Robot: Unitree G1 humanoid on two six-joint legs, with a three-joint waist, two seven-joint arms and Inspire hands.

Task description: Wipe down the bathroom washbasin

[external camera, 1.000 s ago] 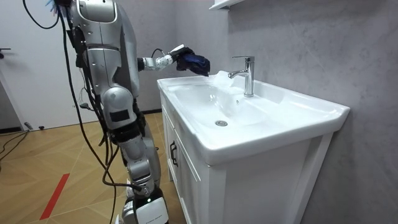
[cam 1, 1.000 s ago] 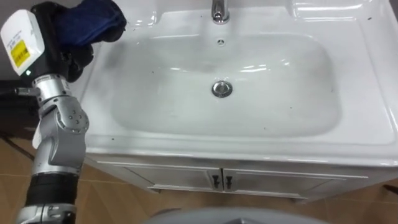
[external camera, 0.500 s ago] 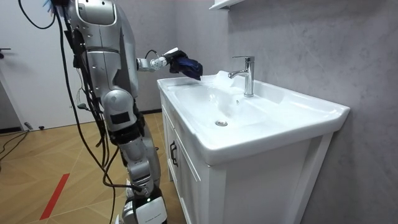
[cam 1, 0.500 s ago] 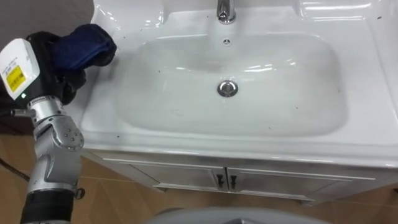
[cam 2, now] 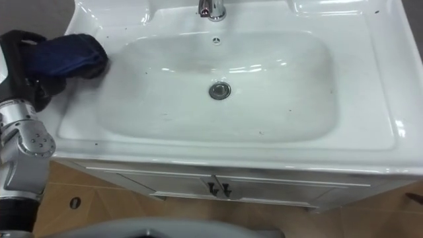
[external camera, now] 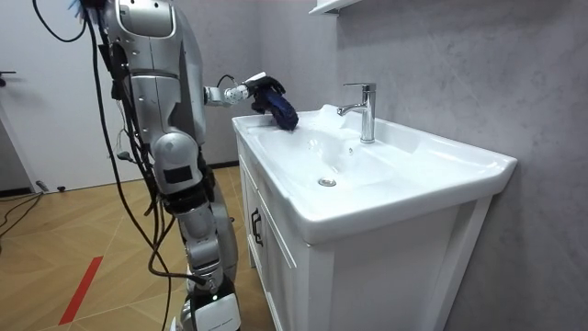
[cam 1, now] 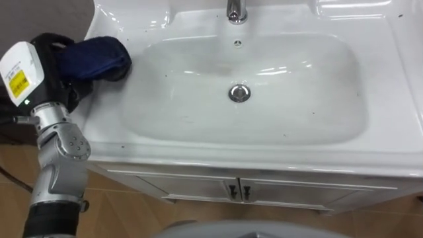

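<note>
Your left hand (cam 1: 69,89) is at the basin's (cam 1: 264,125) left rim, toward the back corner. Its fingers are curled tight round a dark blue cloth (cam 1: 92,56), so it's a full grip w/ no slack. The cloth is bunched up & sticks out past the hand toward the bowl. Its far end sits right at the bowl's upper-left edge & looks to touch the white rim there. In the room view the cloth droops from the hand onto the basin's corner nearest the robot.

The bowl is white & glossy, w/ a round metal drain (cam 1: 239,92) in the middle. You can see small dark specks on the front rim & inside the bowl. The chrome faucet (external camera: 366,110) stands upright at the back edge, centred behind the drain, well apart from the cloth.

Below the basin is a white cabinet (cam 1: 198,188). It has two doors, w/ dark handles (cam 1: 238,192) side by side where the doors meet.

In the room view the robot stands upright on the wood floor (external camera: 73,230), in front of the vanity. Its left arm reaches out level over the rim. A red strip (external camera: 83,290) is on the floor behind it, & a grey wall (external camera: 459,74) runs behind the vanity.
</note>
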